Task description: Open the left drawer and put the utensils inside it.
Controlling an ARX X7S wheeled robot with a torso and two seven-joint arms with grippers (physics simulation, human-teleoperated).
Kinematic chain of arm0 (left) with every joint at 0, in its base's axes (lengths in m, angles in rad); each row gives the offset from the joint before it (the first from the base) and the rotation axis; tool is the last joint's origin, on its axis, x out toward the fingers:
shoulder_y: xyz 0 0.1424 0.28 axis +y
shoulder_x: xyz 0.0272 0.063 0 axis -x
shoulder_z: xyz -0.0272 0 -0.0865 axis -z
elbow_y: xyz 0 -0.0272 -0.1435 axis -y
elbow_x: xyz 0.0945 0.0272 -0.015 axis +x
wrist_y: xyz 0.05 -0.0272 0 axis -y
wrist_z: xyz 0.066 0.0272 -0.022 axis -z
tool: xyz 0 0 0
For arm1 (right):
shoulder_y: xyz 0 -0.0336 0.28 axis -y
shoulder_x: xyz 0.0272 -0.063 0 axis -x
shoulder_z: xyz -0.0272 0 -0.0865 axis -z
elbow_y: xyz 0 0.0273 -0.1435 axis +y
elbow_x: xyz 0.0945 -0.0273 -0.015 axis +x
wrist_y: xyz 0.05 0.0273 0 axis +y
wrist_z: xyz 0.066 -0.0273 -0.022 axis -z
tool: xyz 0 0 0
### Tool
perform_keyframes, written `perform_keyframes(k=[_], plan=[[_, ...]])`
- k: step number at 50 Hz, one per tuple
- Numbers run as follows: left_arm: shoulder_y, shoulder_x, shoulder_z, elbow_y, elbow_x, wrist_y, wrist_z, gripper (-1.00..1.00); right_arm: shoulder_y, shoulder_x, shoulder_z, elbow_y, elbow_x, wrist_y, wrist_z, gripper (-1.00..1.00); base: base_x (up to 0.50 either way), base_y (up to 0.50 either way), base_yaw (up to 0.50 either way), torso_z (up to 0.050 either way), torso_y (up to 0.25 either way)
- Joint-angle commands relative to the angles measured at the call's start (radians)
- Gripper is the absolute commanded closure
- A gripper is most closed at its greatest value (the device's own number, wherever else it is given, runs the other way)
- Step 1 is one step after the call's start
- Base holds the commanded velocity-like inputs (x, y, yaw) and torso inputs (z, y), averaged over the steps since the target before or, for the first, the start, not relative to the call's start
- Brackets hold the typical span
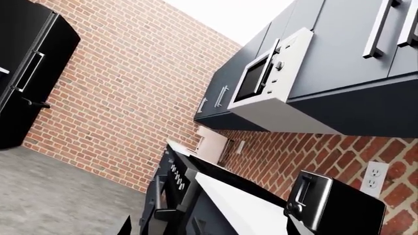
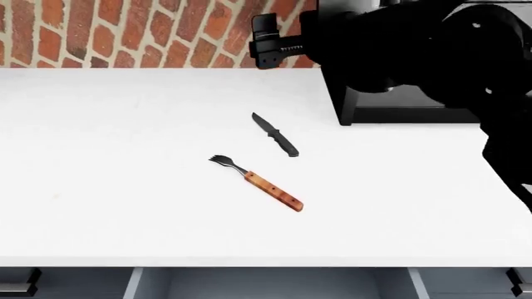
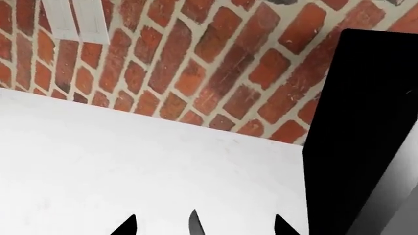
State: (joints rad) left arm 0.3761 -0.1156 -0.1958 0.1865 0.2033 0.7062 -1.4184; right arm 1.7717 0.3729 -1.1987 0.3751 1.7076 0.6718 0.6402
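Drawer (image 2: pixel 270 283) is looking open below the counter edge, so it's pickup time. Fork (image 2: pixel 258 182) and knife (image 2: pixel 275 134) are lying mid-counter. Right gripper (image 2: pixel 268 40) is hovering by the wall, apparently spread; left's out of sight, can't tell. Next it needs lowering onto the knife.

Bright, even, shadow-poor simulator light, sharp throughout.

The white counter (image 2: pixel 124 205) is lit so flatly that it nearly blows out; the knife (image 2: pixel 275 134) and fork (image 2: pixel 256 182) near its middle cast only faint shadows. The right arm (image 2: pixel 432 56) over its far right corner renders as near-featureless black. Brick wall (image 3: pixel 196 63) texture stays crisp, with no blur or edge distortion in any view.
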Motion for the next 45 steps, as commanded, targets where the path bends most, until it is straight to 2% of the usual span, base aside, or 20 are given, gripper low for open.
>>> perform_keyframes(k=[1,24,36,45], plan=[[-0.004,0.0,0.003,-0.002,0.0,-0.006,0.002,-1.0,-0.036,-0.116,-0.048,0.19,-0.037,-0.01,-0.085,-1.0,0.0,0.0,0.0,0.0,0.0],[-0.008,-0.002,0.003,-0.017,-0.007,-0.014,0.001,-1.0,-0.075,-0.369,-0.112,0.697,-0.115,-0.085,-0.202,-1.0,0.0,0.0,0.0,0.0,0.0],[-0.01,-0.002,0.003,-0.022,-0.011,-0.019,0.002,-1.0,-0.091,-0.373,-0.346,0.725,0.109,-0.171,-0.193,-1.0,0.0,0.0,0.0,0.0,0.0],[-0.013,-0.002,0.004,-0.023,-0.011,-0.023,0.003,-1.0,-0.117,-0.373,-0.403,0.756,0.22,-0.209,-0.198,-1.0,0.0,0.0,0.0,0.0,0.0]])
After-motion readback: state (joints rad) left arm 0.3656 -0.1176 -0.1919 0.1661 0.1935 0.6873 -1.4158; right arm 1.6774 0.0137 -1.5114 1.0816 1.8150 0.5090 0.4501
